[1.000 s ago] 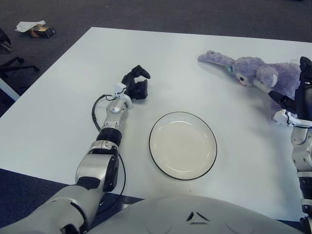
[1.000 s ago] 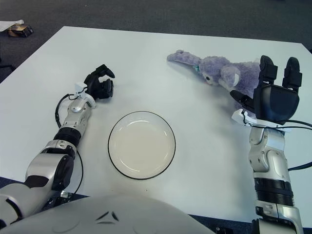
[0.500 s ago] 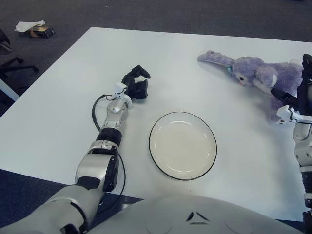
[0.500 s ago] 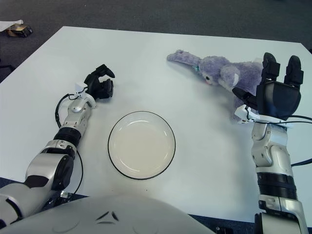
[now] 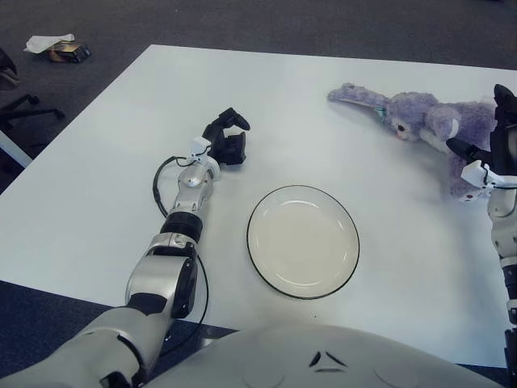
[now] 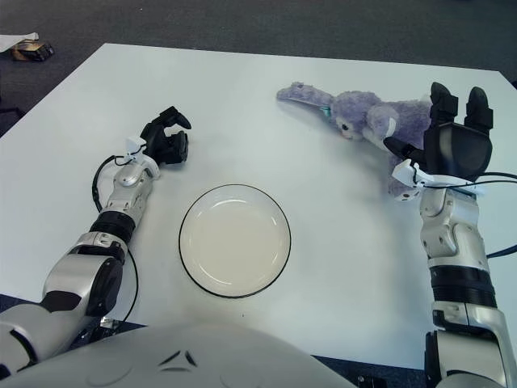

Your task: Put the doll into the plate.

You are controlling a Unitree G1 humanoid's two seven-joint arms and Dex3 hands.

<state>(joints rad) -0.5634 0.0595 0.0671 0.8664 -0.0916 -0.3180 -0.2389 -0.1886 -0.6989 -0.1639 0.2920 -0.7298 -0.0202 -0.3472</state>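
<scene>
The doll [image 6: 367,117], a purple plush animal, lies on its side on the white bench [image 6: 266,89], at the far right, with one long ear [image 6: 303,95] stretched out toward the left and its body pointing toward the right edge. The right hand [image 6: 452,145] is raised at the near right end of the doll, back turned toward the camera, overlapping the doll's rear portion in both views. Its fingers [image 6: 443,101] are spread wide and point away from the robot; they enclose nothing, and whether the hand contacts the plush cannot be determined. The plate [image 6: 234,240], round, pale and dark-rimmed, sits on the bench near the front edge, roughly centred before the robot. It holds nothing. The doll is well apart from the plate, beyond it and to its right. The left hand [image 5: 227,139] shows on the bench surface beyond the plate and to its left, with the forearm [image 5: 187,198] extended along the bench toward it. Its fingers are curled inward in a narrow, closed posture and grasp nothing. A black cable [image 5: 159,182] loops beside the left wrist. On the dark floor [image 5: 121,32] past the far left corner of the bench lie a small dark box [image 5: 69,52] and a piece of crumpled white paper [image 5: 44,41], just beside each other.
</scene>
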